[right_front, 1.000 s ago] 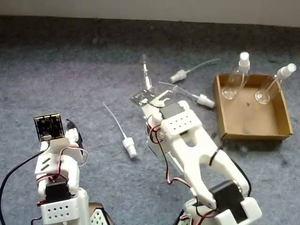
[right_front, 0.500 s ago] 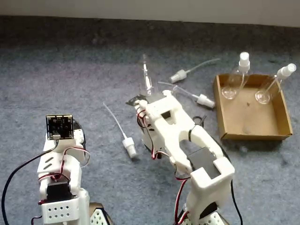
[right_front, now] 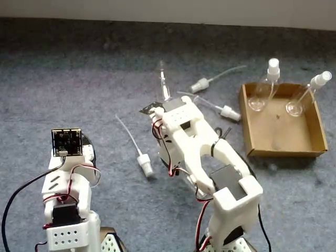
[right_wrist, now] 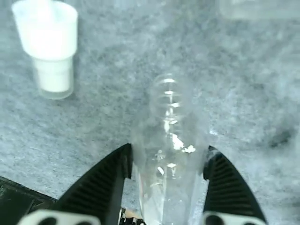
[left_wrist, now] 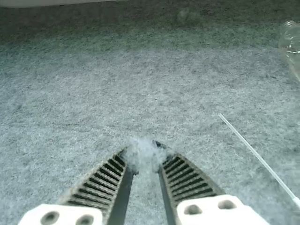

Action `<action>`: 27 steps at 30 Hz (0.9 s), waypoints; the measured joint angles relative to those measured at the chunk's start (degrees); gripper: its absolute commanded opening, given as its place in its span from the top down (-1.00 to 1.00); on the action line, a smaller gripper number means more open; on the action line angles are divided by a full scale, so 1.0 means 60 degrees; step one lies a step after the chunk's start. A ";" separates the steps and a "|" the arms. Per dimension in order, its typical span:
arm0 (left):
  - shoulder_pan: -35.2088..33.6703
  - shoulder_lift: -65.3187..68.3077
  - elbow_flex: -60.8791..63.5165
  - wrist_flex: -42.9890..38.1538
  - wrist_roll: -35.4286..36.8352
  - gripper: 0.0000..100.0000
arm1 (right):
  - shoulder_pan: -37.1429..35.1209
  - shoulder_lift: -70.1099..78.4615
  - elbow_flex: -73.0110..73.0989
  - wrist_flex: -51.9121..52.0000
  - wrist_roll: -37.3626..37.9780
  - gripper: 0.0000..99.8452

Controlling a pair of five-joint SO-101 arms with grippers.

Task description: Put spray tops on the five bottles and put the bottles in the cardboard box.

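A clear bottle point(right_front: 164, 84) without a top lies on the grey carpet with its neck pointing away from the arms. My right gripper point(right_front: 159, 108) is at its upper body, closed on it. In the right wrist view the bottle point(right_wrist: 171, 140) lies between the two dark fingers point(right_wrist: 110, 176), which stand close along its sides. Three loose spray tops lie around it: one point(right_front: 144, 164) near the left arm, one point(right_front: 199, 84) and one point(right_front: 228, 111) toward the box. My left gripper point(left_wrist: 143, 152) hangs low over bare carpet, shut, with a bit of pale fluff at its tips.
The cardboard box point(right_front: 283, 152) sits at the right and holds two bottles with spray tops point(right_front: 262, 89) point(right_front: 304, 94). A white spray top point(right_wrist: 47, 51) lies just beyond my right gripper. A thin dip tube point(left_wrist: 255, 152) crosses the carpet beside my left gripper.
My right arm has lowered its gripper around the lying bottle's upper body. The left wrist shifted slightly right early on, then held still. The bottle has not moved.
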 measured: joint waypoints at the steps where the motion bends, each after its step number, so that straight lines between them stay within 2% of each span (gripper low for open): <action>1: 0.0000 0.0000 0.0000 0.0000 0.0000 0.98 | 0.0000 -0.0132 0.0000 0.0073 0.0000 0.67; 7: 0.0000 0.0000 0.0000 0.0000 0.0000 0.98 | 0.0117 -0.2139 0.0000 0.0366 0.0542 0.67; 13: 0.0000 0.0000 0.0000 0.0000 0.0000 0.98 | 0.0952 -0.4278 0.0205 0.0469 0.0674 0.67; 22: 0.0059 0.0000 0.0000 0.0000 0.0000 0.98 | 0.1538 -0.7267 0.1919 0.0469 0.0689 0.67; 27: 0.0059 0.0000 0.0000 0.0000 0.0000 0.98 | 0.1553 -0.9055 0.3575 -0.0586 0.0689 0.67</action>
